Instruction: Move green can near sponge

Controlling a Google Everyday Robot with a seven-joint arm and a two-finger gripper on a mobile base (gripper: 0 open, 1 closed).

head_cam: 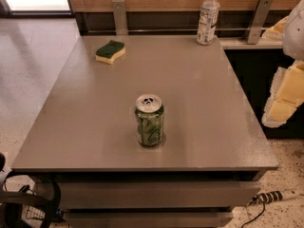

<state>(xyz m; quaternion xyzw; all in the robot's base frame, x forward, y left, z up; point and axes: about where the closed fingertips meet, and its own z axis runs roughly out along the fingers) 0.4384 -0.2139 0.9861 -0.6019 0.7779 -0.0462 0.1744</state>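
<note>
- Three things rest on the grey table (199,103): a can, a sponge and a bottle.
- Can (149,121): it stands upright near the front edge, about midway between the left and right edges, and touches nothing else.
- Its side is green with pale markings. Its top is silver, and the pull tab faces up.
- Sponge (110,51): it lies flat near the far left corner. It has a yellow body, a dark green layer on top and wavy edges.
- Can and sponge are well apart, with bare tabletop between them.
- Bottle (208,17): it is clear plastic with a white cap and stands upright at the far edge, toward the right corner.
- Gripper (285,96): it shows as pale yellow and white past the right edge of the table, off the surface and well apart from the can. It is spread wide open.
</note>
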